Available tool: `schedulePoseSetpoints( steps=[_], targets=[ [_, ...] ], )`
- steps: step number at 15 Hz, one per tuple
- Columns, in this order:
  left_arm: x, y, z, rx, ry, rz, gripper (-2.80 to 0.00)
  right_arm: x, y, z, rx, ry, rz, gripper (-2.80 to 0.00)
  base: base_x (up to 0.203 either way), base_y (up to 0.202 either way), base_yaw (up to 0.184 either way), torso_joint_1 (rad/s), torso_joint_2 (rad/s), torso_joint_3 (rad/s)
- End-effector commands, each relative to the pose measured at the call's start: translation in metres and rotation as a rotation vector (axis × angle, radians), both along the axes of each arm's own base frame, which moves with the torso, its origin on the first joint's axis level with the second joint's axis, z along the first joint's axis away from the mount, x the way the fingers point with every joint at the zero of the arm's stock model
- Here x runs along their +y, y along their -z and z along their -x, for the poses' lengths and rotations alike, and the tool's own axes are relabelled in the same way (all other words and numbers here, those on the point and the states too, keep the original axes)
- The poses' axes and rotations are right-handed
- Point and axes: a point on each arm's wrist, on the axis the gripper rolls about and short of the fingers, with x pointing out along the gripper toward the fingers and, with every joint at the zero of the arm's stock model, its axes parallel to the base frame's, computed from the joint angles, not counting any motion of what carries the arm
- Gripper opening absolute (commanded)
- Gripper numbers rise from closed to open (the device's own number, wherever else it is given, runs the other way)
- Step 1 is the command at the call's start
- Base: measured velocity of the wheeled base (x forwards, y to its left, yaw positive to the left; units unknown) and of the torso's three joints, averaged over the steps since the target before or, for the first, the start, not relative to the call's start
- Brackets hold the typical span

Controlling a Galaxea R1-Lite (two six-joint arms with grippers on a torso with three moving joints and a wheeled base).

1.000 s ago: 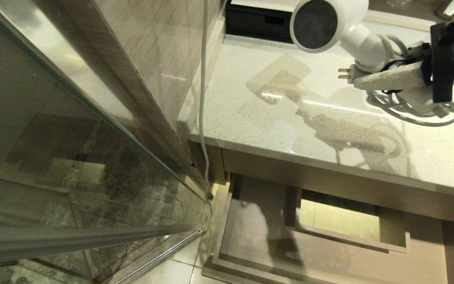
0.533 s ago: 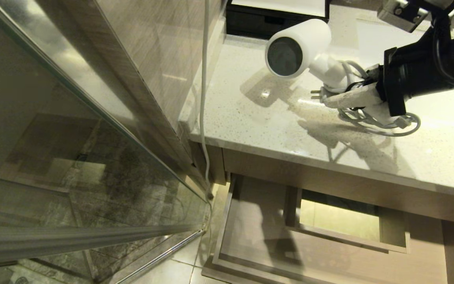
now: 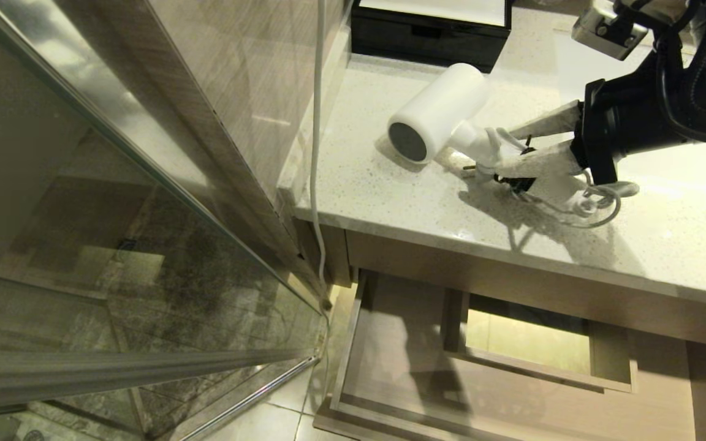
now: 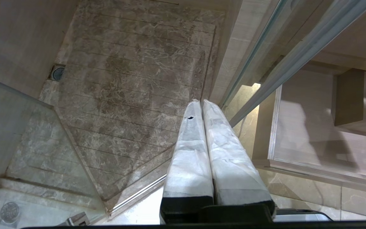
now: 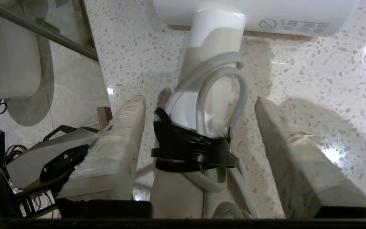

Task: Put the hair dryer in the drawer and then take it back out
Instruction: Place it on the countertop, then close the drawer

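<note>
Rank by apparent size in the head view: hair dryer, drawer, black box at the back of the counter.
1. drawer, largest, though cut off by the frame.
2. black box, also cut off at the top.
3. hair dryer, barrel and handle; close to the box, so that order is unsure.

Warm, kinda yellowish indoor light from overhead; the speckled bench (image 3: 573, 233) glares in streaks and carries a hard-edged shadow under the hair dryer (image 3: 436, 113) and right end effector (image 3: 521, 150). The glass panel (image 3: 114, 245) on the left is full of murky reflections; the open drawer (image 3: 402, 367) sits dimmer, shadow across its floor; the right wrist view blows out at one bench highlight, with nearby fingers (image 5: 116, 149) soft.
</note>
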Motion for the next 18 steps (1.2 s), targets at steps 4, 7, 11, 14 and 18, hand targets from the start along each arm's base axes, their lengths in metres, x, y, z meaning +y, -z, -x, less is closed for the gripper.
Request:
schedulePoseSetpoints(
  steps=[4, 7, 11, 14, 18],
  targets=[
    [0.0, 0.0, 0.0, 0.002, 0.0, 0.0, -2.8, -0.01, -0.01, 0.017, -0.023, 0.017, -0.012, 0.0, 0.0, 0.0, 0.0, 0.0, 0.0, 0.0],
    [0.0, 0.0, 0.0, 0.001, -0.001, 0.0, -2.8, -0.035, -0.013, 0.037, -0.044, 0.088, -0.021, 0.0, 0.0, 0.0, 0.0, 0.0, 0.0, 0.0],
    [0.0, 0.0, 0.0, 0.001, 0.001, 0.0, -2.8, -0.07, -0.017, 0.076, -0.081, 0.231, -0.031, -2.8, 0.0, 0.0, 0.0, 0.0, 0.0, 0.0],
    [0.0, 0.0, 0.0, 0.001, 0.0, 0.0, -2.8, -0.079, -0.023, 0.104, -0.137, 0.295, -0.027, -2.8, 0.0, 0.0, 0.0, 0.0, 0.0, 0.0],
    [0.0, 0.0, 0.0, 0.002, 0.001, 0.0, -2.8, -0.087, -0.024, 0.14, -0.206, 0.413, -0.007, -2.8, 0.0, 0.0, 0.0, 0.0, 0.0, 0.0]
  ],
)
